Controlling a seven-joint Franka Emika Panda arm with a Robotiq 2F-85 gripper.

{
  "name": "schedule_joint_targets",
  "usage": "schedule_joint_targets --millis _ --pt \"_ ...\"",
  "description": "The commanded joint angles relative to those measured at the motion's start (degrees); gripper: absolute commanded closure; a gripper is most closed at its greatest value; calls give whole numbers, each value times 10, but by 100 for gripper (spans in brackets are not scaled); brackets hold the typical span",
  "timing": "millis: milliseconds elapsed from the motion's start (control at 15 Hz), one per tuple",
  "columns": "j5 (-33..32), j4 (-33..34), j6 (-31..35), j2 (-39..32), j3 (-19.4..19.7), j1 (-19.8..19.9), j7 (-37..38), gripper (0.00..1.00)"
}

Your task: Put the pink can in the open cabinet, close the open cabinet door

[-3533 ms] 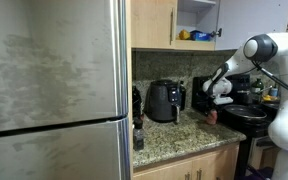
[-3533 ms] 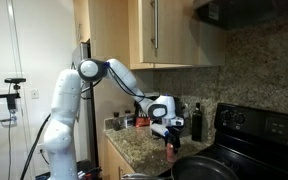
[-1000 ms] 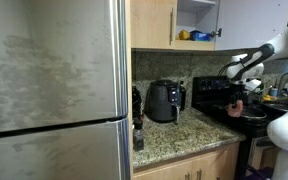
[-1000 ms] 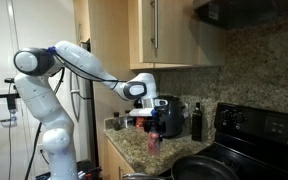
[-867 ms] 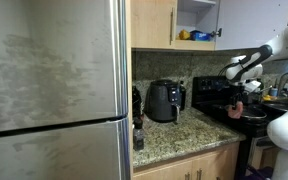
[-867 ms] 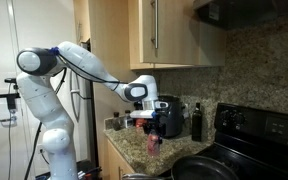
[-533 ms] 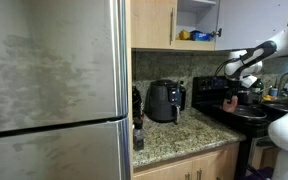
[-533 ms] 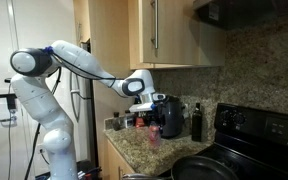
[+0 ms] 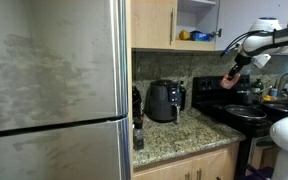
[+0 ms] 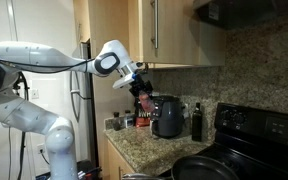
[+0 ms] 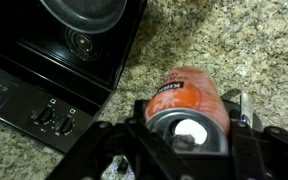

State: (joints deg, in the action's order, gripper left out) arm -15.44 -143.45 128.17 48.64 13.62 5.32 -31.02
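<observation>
While the pink can [image 11: 189,98] is clamped between the jaws of the gripper [image 11: 191,125], it is kept in mid-air, well clear of the granite counter [image 11: 229,40]. Its top faces the wrist camera. The black stove [image 11: 44,60] is seen below, to the left in that view.

- Position: in an exterior view the can [image 9: 230,82] hangs below and to the right of the open cabinet [image 9: 197,12], and is not yet level with its shelf. In an exterior view it [image 10: 144,98] is seen beside the air fryer's upper left, near the lower edge of the cabinet door [image 10: 172,35].
- Cabinet: yellow and blue items [image 9: 190,35] are noted on the white shelf. Free room beside them cannot be judged.
- Door: it is judged swung out, with its bar handle [image 10: 152,30] on the free edge.

Progress, as judged: the grasp is made and the can is off the counter. Nothing is placed yet. The can is to be raised to shelf height, carried left into the opening, set down and let go. The door is then to be pushed closed.
</observation>
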Motion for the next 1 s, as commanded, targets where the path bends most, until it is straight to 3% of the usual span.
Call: schedule_joint_targets --millis 0,267,533,600,733,800,933 --pt "-23 -1 -4 -17 -5 0 9 62" --pt "17 53 -35 24 -30 -52 12 62" --pt "75 148 -29 45 -64 -84 95 62" --pt "52 108 -9 43 -51 -80 74 37" --pt "63 140 -21 54 -62 -87 94 37" --pt "64 145 -24 56 -64 -88 97 62" --pt "65 163 -30 37 -77 -87 109 62"
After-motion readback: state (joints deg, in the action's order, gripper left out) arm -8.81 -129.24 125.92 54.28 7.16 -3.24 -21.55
